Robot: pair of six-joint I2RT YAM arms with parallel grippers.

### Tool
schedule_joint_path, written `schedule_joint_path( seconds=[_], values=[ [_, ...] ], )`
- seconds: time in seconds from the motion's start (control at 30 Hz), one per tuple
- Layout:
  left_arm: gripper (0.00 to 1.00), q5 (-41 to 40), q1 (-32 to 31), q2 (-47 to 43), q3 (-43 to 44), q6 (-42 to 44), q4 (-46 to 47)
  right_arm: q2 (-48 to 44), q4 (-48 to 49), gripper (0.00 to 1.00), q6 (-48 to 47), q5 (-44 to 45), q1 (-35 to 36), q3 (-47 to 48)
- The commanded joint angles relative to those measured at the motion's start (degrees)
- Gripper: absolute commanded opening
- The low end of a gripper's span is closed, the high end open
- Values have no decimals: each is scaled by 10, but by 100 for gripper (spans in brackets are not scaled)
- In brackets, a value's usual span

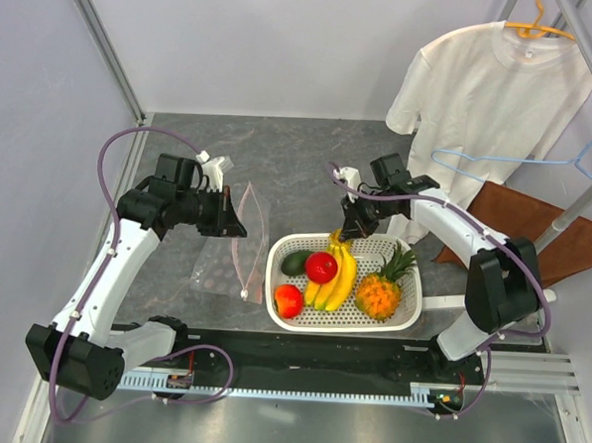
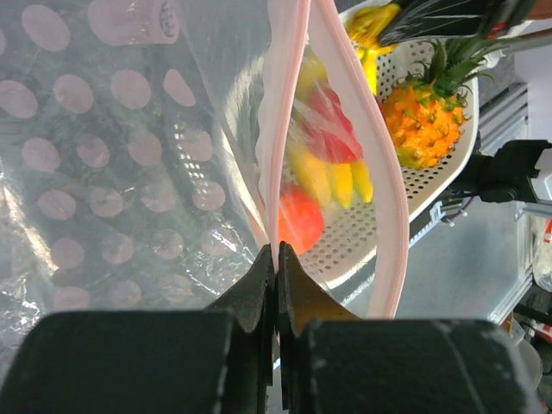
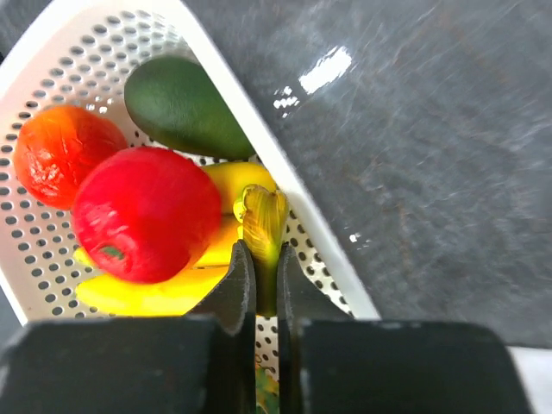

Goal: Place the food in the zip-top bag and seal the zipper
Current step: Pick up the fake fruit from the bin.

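Zip-top bag (image 1: 224,262) lies on the bench left of the white basket (image 1: 340,326), mouth raised. My left claw (image 2: 276,259) is pinched shut on one lip of the pink zipper (image 2: 384,172), and the other lip bows away to leave a gap. All the fruit sits in the basket. Right claw (image 3: 263,259) is clamped on the stem of the banana bunch (image 3: 259,211) — not lifted yet, I judge. Step in hand: the first pick. Next — raise the bunch clear of the apple (image 3: 142,211), carry it left, feed it through the gap.

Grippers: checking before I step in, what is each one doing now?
Left gripper: closed on the zipper of the bag.
Right gripper: closed on the banana bunch stem.
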Motion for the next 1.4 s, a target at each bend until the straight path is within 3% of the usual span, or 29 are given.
schedule_joint_path(
  seconds=[0.0,0.6,0.83,1.0,1.2,1.37],
  values=[
    [2,-18,3,-9,16,-17,7,-57,-31,0,-36,13,2,62],
    [2,-48,2,-3,16,-16,10,-203,-168,0,-170,176,79,140],
    [2,-44,2,15,13,-13,7,-242,-124,0,-136,162,85,208],
    [2,-43,2,25,18,-16,4,-220,-68,0,-77,162,98,276],
    [2,-108,1,38,28,-57,-1,-183,7,0,54,152,118,344],
    [2,-183,-15,55,49,-88,-1,-175,64,0,92,162,147,350]
  ],
)
